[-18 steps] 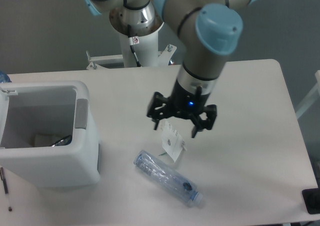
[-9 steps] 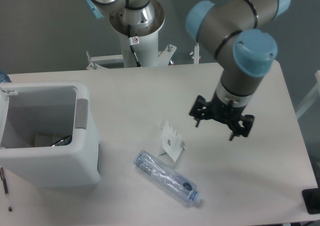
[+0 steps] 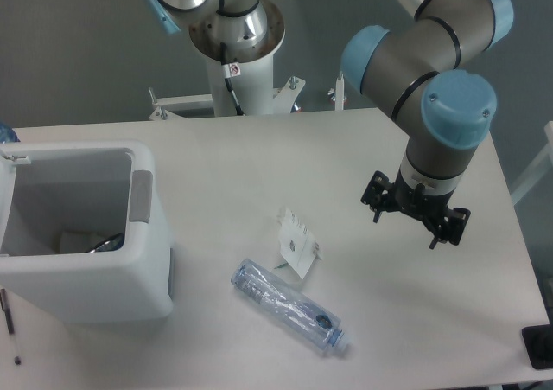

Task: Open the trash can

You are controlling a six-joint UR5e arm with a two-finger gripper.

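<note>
White plastic, the trash can (image 3: 82, 260) sits at the worktop's (image 3: 259, 165) left edge with its top open, scraps visible inside. Near the right edge the gripper (image 3: 416, 221) hangs above the surface, fingers spread, holding nothing. A clear bottle (image 3: 289, 306) lies near the front edge, a crumpled paper piece (image 3: 296, 244) just beside it.

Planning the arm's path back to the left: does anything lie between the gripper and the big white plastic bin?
Yes. Between the open gripper and the white plastic trash can, a folded white paper card and a clear plastic bottle lie on the table. Both are low and could be passed over.
</note>
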